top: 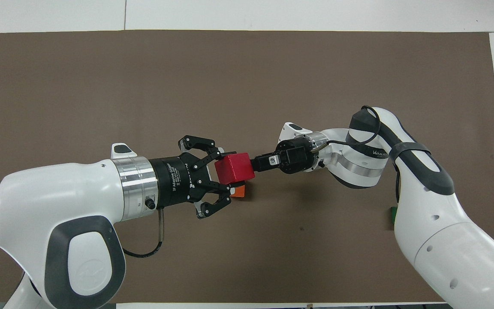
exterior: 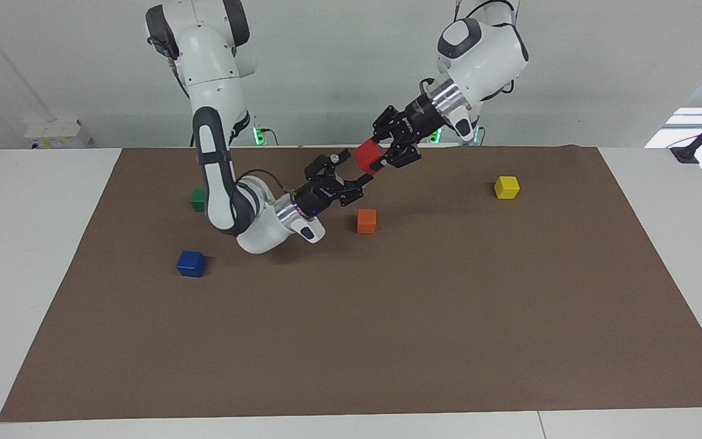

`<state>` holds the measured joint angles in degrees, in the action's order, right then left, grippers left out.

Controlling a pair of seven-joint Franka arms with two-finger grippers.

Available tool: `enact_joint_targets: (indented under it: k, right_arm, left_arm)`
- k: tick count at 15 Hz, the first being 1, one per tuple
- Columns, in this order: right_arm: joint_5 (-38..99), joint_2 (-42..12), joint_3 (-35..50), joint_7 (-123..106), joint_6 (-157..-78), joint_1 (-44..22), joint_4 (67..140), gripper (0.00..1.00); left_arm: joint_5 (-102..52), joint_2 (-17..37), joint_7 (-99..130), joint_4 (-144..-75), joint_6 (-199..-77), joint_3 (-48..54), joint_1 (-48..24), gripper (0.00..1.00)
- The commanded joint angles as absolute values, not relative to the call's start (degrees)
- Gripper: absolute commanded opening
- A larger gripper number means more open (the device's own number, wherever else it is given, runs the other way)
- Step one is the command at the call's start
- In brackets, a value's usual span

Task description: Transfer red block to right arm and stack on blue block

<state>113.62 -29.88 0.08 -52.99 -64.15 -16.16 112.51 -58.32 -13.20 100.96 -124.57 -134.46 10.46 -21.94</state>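
Note:
My left gripper is shut on the red block and holds it in the air over the orange cube. My right gripper is open, and its fingertips reach the red block's edge. I cannot tell whether they touch it. In the overhead view the left gripper presses the red block up against the right gripper. The blue block sits on the mat toward the right arm's end, beside the right arm's elbow. It is hidden in the overhead view.
An orange cube lies under the two grippers, partly covered in the overhead view. A green cube sits nearer to the robots than the blue block. A yellow cube sits toward the left arm's end. A brown mat covers the table.

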Motion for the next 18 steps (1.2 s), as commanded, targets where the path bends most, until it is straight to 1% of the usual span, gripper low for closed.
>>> enact_joint_targets:
  k: [1, 5, 6, 7, 8, 9, 12, 16, 17, 18]
  right_arm:
    - [114.70, -30.76, 0.26, -54.49, -64.77, -16.26, 111.36, 1.00]
    - [114.61, -30.76, 0.26, -54.49, -65.04, -16.35, 111.18, 1.00]
    - [114.61, -30.76, 0.26, -54.49, -65.04, -16.35, 111.18, 0.92]
    - [114.61, -30.76, 0.26, -54.41, -65.21, -16.35, 111.18, 0.71]
    - [114.61, -30.76, 0.26, -54.23, -65.21, -16.35, 111.18, 0.34]
    - [114.61, -30.67, 0.18, -53.53, -65.39, -16.26, 111.09, 0.00]
    - [114.52, -30.24, 0.18, -53.79, -68.19, -16.35, 111.09, 0.00]
    - [114.52, -29.97, 0.18, -53.61, -68.73, -16.26, 110.83, 0.00]
    - [114.61, -29.88, 0.18, -53.61, -68.73, -16.35, 110.83, 0.00]
    - [114.61, -29.88, 0.26, -53.61, -68.64, -16.26, 110.74, 0.00]
  left_arm:
    - [-60.73, -15.91, 101.25, -127.97, -138.59, 9.58, -25.04, 0.00]
    - [-63.98, -15.21, 100.99, -128.67, -142.29, 9.58, -27.16, 0.00]
    - [-64.85, -15.12, 100.29, -128.67, -142.38, 9.58, -27.16, 0.00]
    - [-65.73, -15.12, 99.76, -128.67, -142.38, 9.49, -27.16, 0.00]
    - [-66.18, -15.12, 98.71, -128.67, -142.38, 9.49, -27.16, 0.00]
    - [-66.18, -15.12, 98.09, -128.76, -142.30, 9.49, -27.07, 0.00]
    - [-66.53, -14.85, 98.00, -128.85, -142.29, 9.49, -27.07, 0.00]
    - [-66.53, -14.85, 98.00, -128.67, -141.77, 9.49, -26.72, 0.00]
    - [-66.53, -14.77, 98.17, -128.50, -141.59, 9.49, -26.46, 0.15]
    - [-66.53, -14.77, 98.09, -128.41, -141.07, 9.41, -26.46, 0.99]
